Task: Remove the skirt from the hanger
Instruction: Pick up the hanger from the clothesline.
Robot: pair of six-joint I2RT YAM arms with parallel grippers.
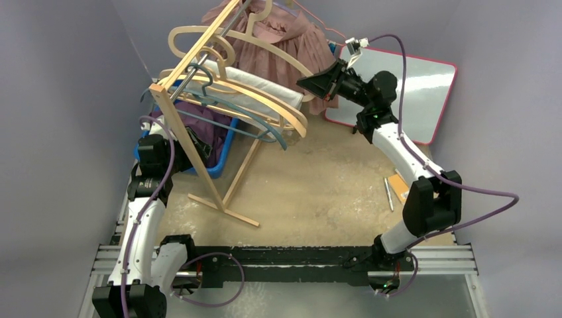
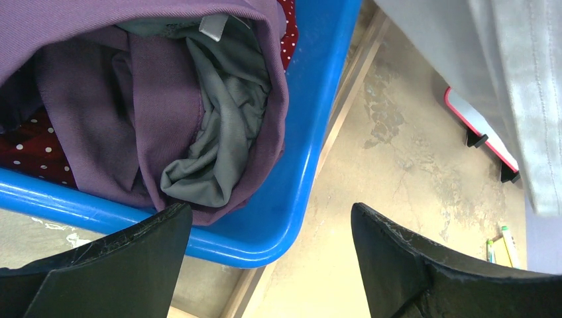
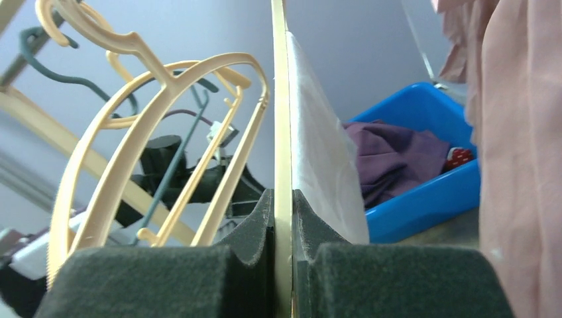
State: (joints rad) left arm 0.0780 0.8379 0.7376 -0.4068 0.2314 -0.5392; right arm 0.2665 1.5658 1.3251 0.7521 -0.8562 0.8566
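Note:
A white skirt (image 1: 255,81) is draped over a cream wooden hanger (image 1: 281,109) on the rack. My right gripper (image 1: 310,83) is shut on that hanger's right end. In the right wrist view the hanger's thin edge (image 3: 281,99) runs straight up between the pressed pads of the right gripper (image 3: 283,205), and the skirt (image 3: 325,165) hangs just to its right. My left gripper (image 2: 270,212) stands open and holds nothing, over the near corner of a blue bin (image 2: 318,99). The skirt's pale cloth (image 2: 523,86) hangs at the upper right of the left wrist view.
The wooden rack (image 1: 179,129) carries several more bare hangers and a pink dress (image 1: 278,46). The blue bin (image 1: 222,156) holds a purple garment (image 2: 132,99) with grey lining. A red-rimmed white board (image 1: 424,86) lies at the back right. A pen (image 1: 389,193) lies near the right arm.

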